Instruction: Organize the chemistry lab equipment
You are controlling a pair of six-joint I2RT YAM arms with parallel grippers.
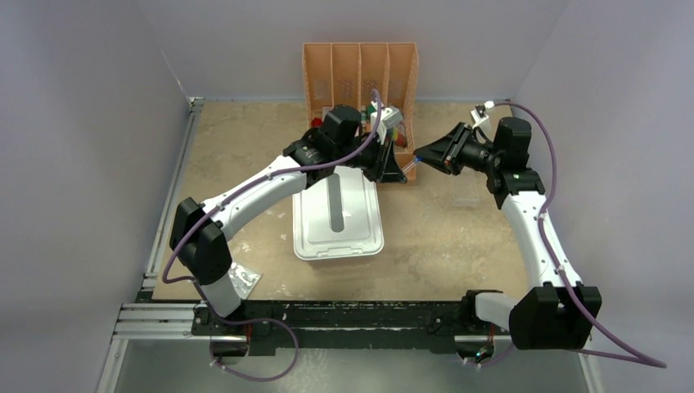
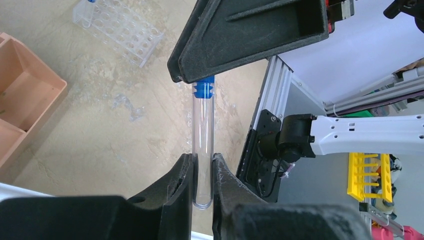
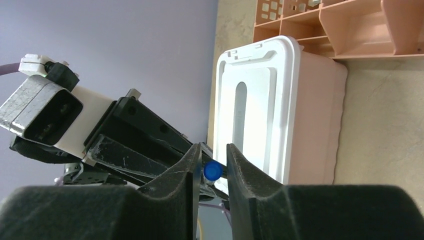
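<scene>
The left gripper (image 2: 202, 167) is clamped tight on the rounded bottom end of the clear blue-capped tube (image 2: 202, 127), which hangs level in the air above the table (image 1: 458, 237), just off the 3 o'clock side of the peach organizer (image 1: 360, 61) standing at 12 o'clock. The right gripper (image 3: 214, 150) meets it from 3 o'clock, its fingers (image 3: 196, 157) set narrow on either side of the blue cap (image 3: 212, 171). The wrist view shows that they do not yet press the cap. A white-lidded bin (image 1: 338, 214) sits near the table's middle, at 7 o'clock from the tube. A clear test-tube rack (image 2: 120, 27) lies on the table beyond the tube in the left wrist view.
</scene>
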